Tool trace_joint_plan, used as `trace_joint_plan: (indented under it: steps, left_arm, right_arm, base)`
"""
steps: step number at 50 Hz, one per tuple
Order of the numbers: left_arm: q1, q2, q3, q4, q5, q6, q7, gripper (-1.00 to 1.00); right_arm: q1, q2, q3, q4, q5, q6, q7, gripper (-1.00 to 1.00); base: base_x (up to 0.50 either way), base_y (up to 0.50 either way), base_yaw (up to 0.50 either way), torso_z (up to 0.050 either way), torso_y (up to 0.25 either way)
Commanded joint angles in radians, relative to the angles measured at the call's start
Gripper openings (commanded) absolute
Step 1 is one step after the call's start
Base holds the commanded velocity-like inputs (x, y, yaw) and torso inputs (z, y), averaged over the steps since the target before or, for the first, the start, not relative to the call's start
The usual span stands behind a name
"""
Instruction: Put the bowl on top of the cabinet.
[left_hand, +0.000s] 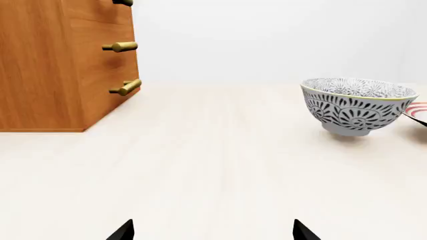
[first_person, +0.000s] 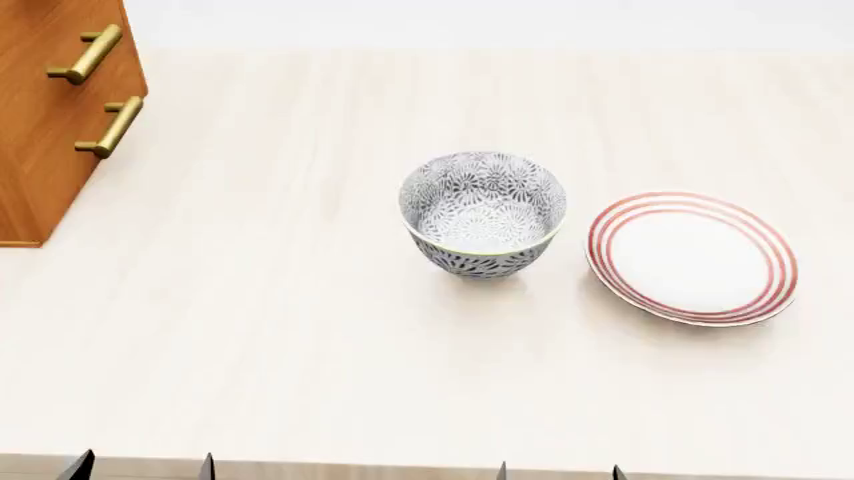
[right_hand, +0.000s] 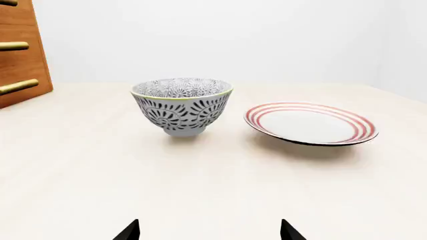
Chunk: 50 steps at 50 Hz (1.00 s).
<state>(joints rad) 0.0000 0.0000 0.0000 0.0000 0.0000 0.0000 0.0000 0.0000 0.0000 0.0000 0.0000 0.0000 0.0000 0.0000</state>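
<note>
Both grippers, left (first_person: 140, 466) and right (first_person: 558, 470), are idling parted and empty, seemingly. Bowl (first_person: 482, 213) is sitting upright beside the plate (first_person: 693, 257), awaiting lifting onto the cabinet (first_person: 54, 110).

Little of our body shows: only black, pointed fingertips with sharp wedge shapes. The left hand (left_hand: 213, 231) shows two such tips in its wrist view, the right hand (right_hand: 209, 231) two alike; in the head view, four dark tips in all.
</note>
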Motion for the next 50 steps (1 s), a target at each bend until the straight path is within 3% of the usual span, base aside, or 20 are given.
trace_joint_plan:
  steps: [1, 15, 22, 31, 50]
  left_arm:
    - [0.007, -0.021, 0.029, 0.022, -0.025, 0.002, 0.01, 1.0]
    - [0.022, -0.057, 0.049, 0.089, -0.074, -0.041, -0.04, 1.0]
    - [0.13, -0.078, 0.075, 0.34, -0.051, -0.066, -0.071, 1.0]
    - [0.227, -0.099, 0.087, 0.53, -0.049, -0.06, -0.094, 1.0]
    - [0.316, -0.134, 0.098, 0.658, -0.049, -0.007, -0.132, 1.0]
  right_arm:
    - [-0.009, 0.016, -0.02, -0.022, 0.042, -0.01, -0.002, 1.0]
    - [-0.006, 0.052, -0.059, -0.021, 0.059, -0.031, 0.064, 1.0]
    - [-0.109, 0.08, -0.028, -0.284, 0.105, 0.011, 0.093, 1.0]
    - [-0.222, 0.103, -0.002, -0.492, 0.142, -0.022, 0.115, 1.0]
    - [-0.317, 0.133, -0.007, -0.603, 0.161, -0.108, 0.135, 1.0]
  base:
    - [0.0, 0.0, 0.0, 0.0, 0.0]
    - [0.0, 0.0, 0.0, 0.0, 0.0]
    - [0.0, 0.0, 0.0, 0.0, 0.0]
    - [0.0, 0.0, 0.0, 0.0, 0.0]
    - [0.0, 0.0, 0.0, 0.0, 0.0]
